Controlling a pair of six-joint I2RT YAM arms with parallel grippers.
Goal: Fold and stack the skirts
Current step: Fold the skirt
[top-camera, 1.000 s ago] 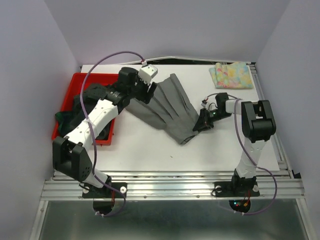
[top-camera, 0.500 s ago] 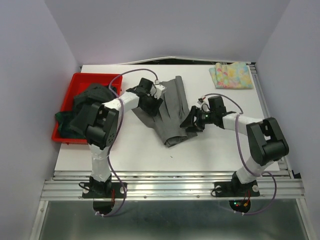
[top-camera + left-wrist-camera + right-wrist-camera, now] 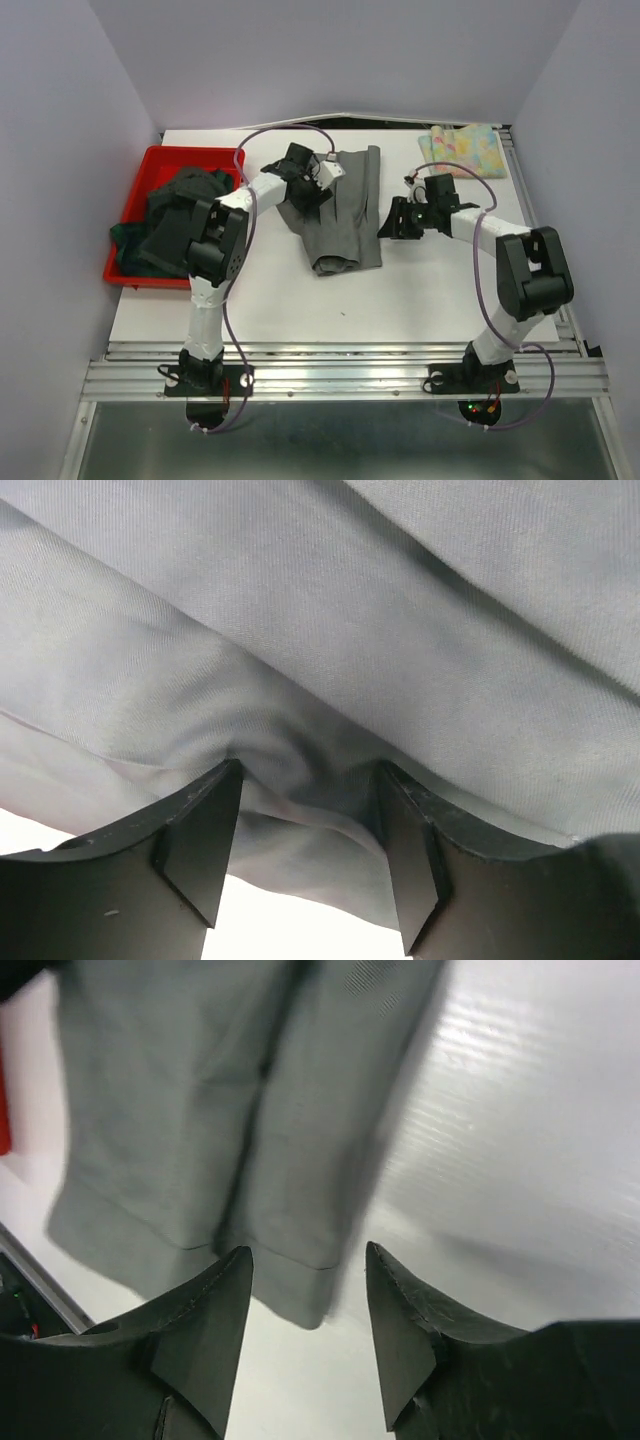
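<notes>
The grey pleated skirt (image 3: 345, 215) lies flat in the middle of the table, its length running front to back. My left gripper (image 3: 314, 190) rests on its left edge near the back. In the left wrist view the grey cloth (image 3: 330, 650) fills the frame and a fold lies between the jaws of my left gripper (image 3: 308, 770), which stand apart. My right gripper (image 3: 392, 222) is open and empty just right of the skirt. The right wrist view shows the skirt's hem (image 3: 250, 1160) ahead of my right gripper (image 3: 310, 1260). The folded floral skirt (image 3: 462, 150) lies at the back right.
A red bin (image 3: 135, 185) at the left holds a heap of dark skirts (image 3: 175, 225). The table's right rail (image 3: 525, 200) runs near the right arm.
The grey skirt has swung round and now lies straight, front to back. The right gripper has let go of its hem and moved slightly to the back. The left gripper shifted slightly toward the front.
</notes>
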